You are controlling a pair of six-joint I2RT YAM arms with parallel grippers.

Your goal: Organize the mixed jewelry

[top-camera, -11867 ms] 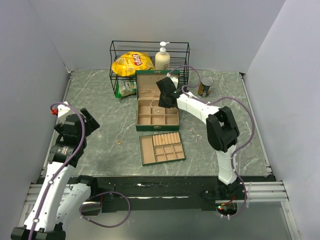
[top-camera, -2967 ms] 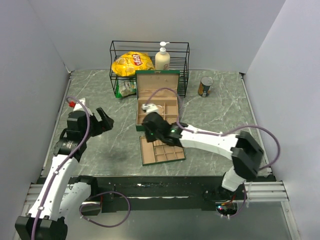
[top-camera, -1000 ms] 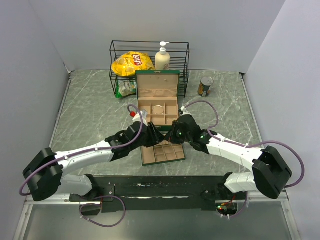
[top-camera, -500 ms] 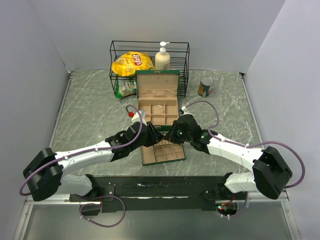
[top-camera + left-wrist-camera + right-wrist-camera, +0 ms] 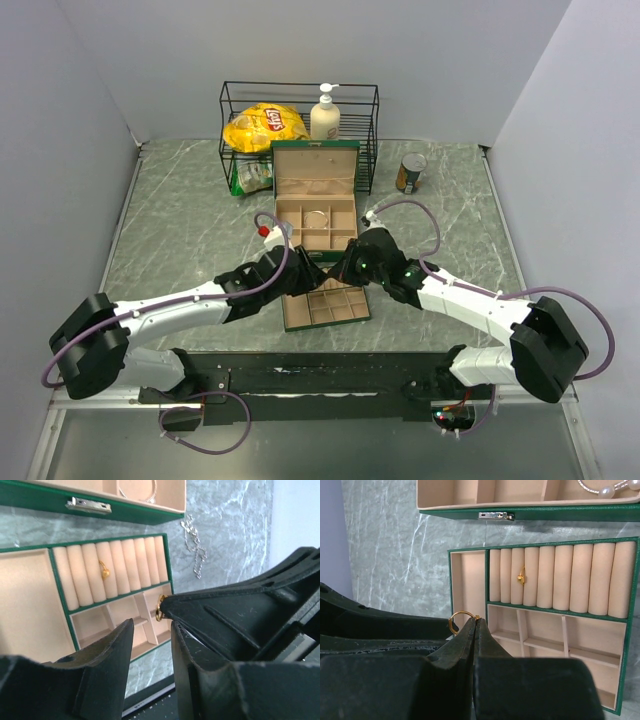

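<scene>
My right gripper (image 5: 476,621) is shut on a small gold ring (image 5: 460,616), pinched at its fingertips above the tan-lined tray (image 5: 467,580). In the left wrist view that ring (image 5: 159,614) hangs just ahead of my left gripper (image 5: 151,628), which is open with nothing between its fingers. From above, the left gripper (image 5: 310,272) and right gripper (image 5: 340,270) meet tip to tip over the tray (image 5: 295,312). Another gold ring (image 5: 104,571) sits in the tray's ring rolls. A beaded bangle (image 5: 607,489) lies in the open green box (image 5: 315,170). A silvery chain (image 5: 192,545) lies on the table.
At the back stands a wire rack (image 5: 298,95) holding a yellow chip bag (image 5: 263,127) and a soap bottle (image 5: 325,115). A can (image 5: 410,172) stands to its right. The green box's front latch (image 5: 492,515) faces the tray.
In the last second both arms have barely moved above the tray. Three seconds ago the left arm stood back at the left; it has since reached in to meet the right gripper.
</scene>
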